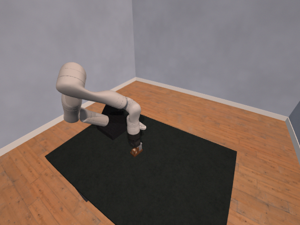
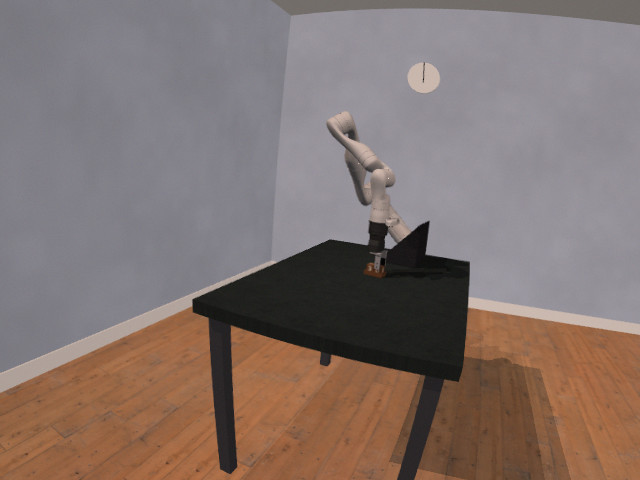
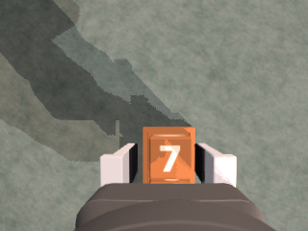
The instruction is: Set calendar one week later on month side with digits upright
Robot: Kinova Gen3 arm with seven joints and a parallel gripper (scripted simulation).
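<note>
On our desk [image 1: 169, 179] [image 2: 330, 299], the calendar tray [image 1: 134, 154] [image 2: 374, 274] [image 3: 145, 144] sits beneath the hand [image 1: 136, 146] [image 2: 377, 267] [image 3: 166, 164], whose fingers stand apart. A cube [image 3: 159, 166] shows 7 on top; we can't read the date, but likely only withdrawing and checking remain.

Room, plain, of no certain kind: blue-grey walls [image 1: 206, 48] [image 2: 155, 155], pale skirting and a plank floor [image 1: 261, 138] [image 2: 289, 413] seen; one round clock [image 2: 423, 85] mounted on the far wall; one dark table [image 1: 169, 179] [image 2: 330, 304], fitted with an arm [image 1: 101, 96] [image 2: 361, 155].
</note>
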